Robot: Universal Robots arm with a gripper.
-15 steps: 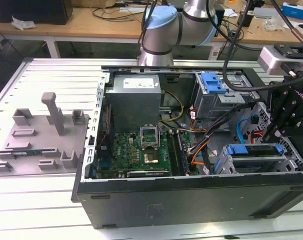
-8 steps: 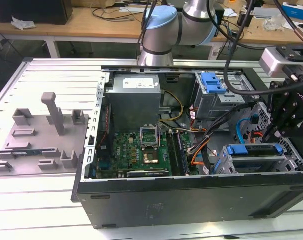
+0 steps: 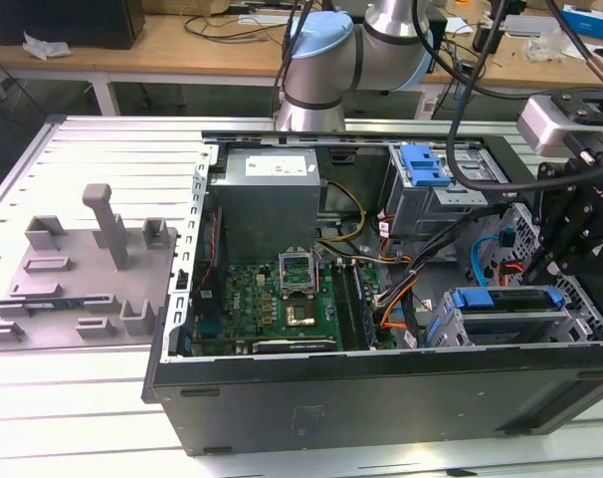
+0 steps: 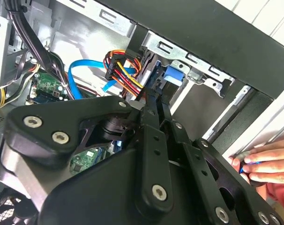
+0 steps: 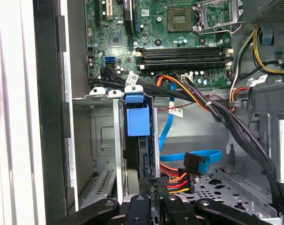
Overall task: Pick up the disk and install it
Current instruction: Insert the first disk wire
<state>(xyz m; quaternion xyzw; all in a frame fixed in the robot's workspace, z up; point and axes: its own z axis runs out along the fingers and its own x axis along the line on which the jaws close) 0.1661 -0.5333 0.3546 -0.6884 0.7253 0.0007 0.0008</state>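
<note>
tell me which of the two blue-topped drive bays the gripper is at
The near-front bay, at the exterior view's right, where the gripper hangs just above it. The other blue-topped bay sits further back, beside the power supply.

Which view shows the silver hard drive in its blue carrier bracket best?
The exterior view: the disk sits in the drive cage, blue bracket showing. The first wrist view shows it edge-on; the second wrist view shows the bracket's blue end.

An open black computer case (image 3: 381, 403) lies on the desk (image 3: 73, 398). Inside it sit a green board (image 3: 272, 299), a grey metal box (image 3: 267, 199) and a curly blue cable (image 5: 198, 157). A blue clip (image 3: 423, 164) sits on a metal cage. Grey plastic shapes (image 3: 93, 259) stand beside the case.
</note>
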